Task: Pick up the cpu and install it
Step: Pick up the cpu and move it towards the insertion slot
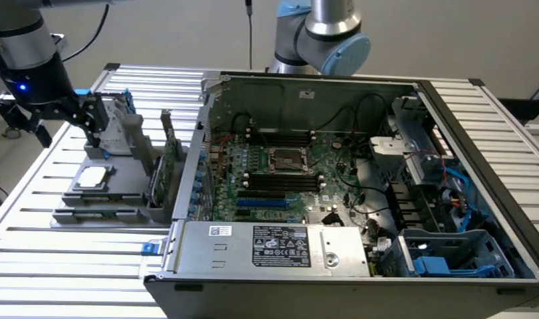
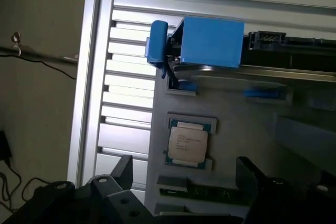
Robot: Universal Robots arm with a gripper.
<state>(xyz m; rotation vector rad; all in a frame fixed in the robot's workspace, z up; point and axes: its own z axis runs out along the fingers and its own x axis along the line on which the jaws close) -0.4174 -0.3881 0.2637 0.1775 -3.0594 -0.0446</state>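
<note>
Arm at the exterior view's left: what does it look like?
The arm is a silver-grey tube with a black wrist, where a small blue light glows. A black cable loops off it. The gripper is black, with angular fingers.

Soft, even light from overhead, with hardly a hard shadow. The table (image 1: 30, 252) slats gleam pale and glare almost white in the wrist view. The case (image 1: 322, 93) is dimmer inside. The cpu (image 2: 187, 144) lid shows a mild sheen.
</note>
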